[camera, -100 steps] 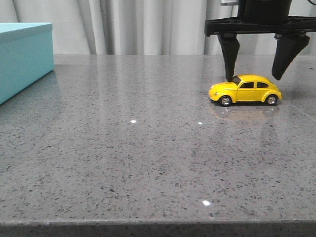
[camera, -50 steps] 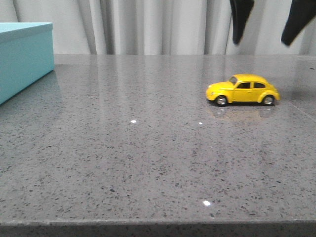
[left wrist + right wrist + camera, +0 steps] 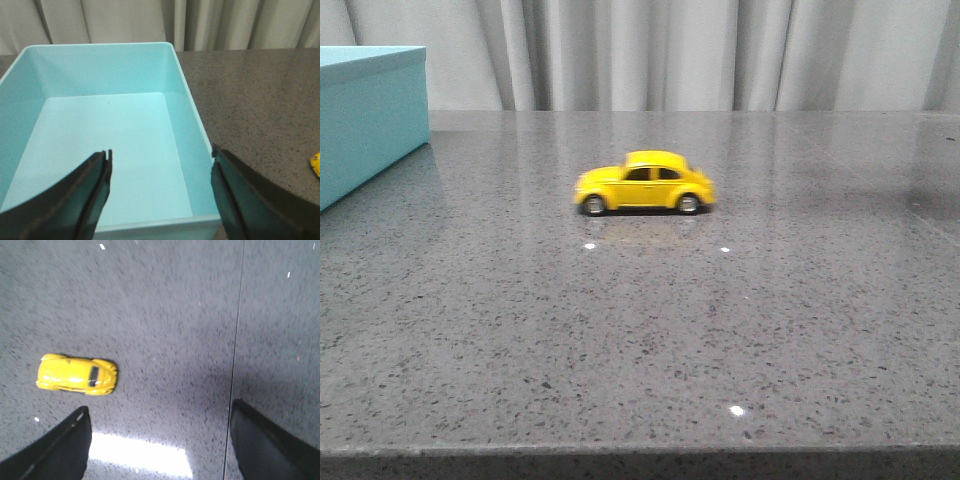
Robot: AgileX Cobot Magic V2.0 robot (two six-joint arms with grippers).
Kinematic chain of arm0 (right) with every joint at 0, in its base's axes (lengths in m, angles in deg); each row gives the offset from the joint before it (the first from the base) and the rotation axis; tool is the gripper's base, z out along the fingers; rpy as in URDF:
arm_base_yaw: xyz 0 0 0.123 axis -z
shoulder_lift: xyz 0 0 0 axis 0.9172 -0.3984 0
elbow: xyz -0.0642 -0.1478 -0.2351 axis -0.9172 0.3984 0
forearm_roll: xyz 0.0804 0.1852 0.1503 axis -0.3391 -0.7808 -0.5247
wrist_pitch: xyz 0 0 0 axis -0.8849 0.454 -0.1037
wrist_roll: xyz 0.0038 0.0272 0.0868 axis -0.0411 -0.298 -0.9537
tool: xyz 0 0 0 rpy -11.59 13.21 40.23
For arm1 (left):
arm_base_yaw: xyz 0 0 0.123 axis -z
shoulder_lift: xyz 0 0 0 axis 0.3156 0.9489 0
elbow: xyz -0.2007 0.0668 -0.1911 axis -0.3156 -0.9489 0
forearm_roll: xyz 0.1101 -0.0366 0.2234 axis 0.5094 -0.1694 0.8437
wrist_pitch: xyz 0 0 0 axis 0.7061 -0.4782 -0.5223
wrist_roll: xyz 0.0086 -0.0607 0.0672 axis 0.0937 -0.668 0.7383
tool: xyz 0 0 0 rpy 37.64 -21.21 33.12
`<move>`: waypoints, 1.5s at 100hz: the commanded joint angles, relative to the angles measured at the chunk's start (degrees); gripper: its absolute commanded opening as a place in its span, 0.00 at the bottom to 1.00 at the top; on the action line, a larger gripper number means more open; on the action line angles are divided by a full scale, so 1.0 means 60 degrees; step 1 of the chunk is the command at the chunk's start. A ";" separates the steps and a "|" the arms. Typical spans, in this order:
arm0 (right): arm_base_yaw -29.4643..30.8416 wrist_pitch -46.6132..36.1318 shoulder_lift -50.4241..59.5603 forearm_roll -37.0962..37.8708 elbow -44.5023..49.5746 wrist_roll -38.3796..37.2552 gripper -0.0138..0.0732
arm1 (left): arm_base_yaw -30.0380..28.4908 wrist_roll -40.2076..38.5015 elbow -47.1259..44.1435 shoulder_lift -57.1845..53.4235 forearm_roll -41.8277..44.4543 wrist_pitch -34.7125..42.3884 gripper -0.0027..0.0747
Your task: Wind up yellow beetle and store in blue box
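Your yellow beetle (image 3: pixel 645 182) has rolled leftward from under the right gripper (image 3: pixel 157 445), now lifted away with jaws spread and empty, to mid-surface (image 3: pixel 720 330) toward the blue box (image 3: pixel 370 115), above which your left gripper (image 3: pixel 160 195) hangs open, so the wind-up looks done and storing remains.

Counted across views: 1 yellow beetle (image 3: pixel 645 184) on the tabletop (image 3: pixel 640 330) — same car seen from above in the right wrist view (image 3: pixel 76 374). 1 blue box (image 3: pixel 370 115), open-topped, nothing seen inside (image 3: pixel 107 150). 2 grippers seen — left gripper (image 3: pixel 160 192) and right gripper (image 3: pixel 160 445), 2 fingers each, spread apart.
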 commanded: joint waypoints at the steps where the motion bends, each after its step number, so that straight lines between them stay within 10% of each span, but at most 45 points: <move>1: -0.0030 -0.0868 0.0714 0.0071 -0.0062 0.0327 0.81 | 0.0262 0.0342 0.0671 0.0379 -0.0017 0.0391 0.58; 56: -0.0037 -0.2915 0.3176 -0.0019 0.3497 0.0404 0.81 | 0.2298 0.6099 0.5315 0.4652 -0.0072 -0.4383 0.58; 96: -0.0037 -0.3104 0.3537 -0.0200 0.3497 0.0426 0.81 | 0.2702 0.6852 0.8784 0.8353 -0.0248 -0.7403 0.58; 150: -0.0037 -0.2833 0.3537 -0.0227 0.3497 0.0461 0.81 | 0.4284 0.7121 0.9101 1.0240 0.1157 -0.7265 0.65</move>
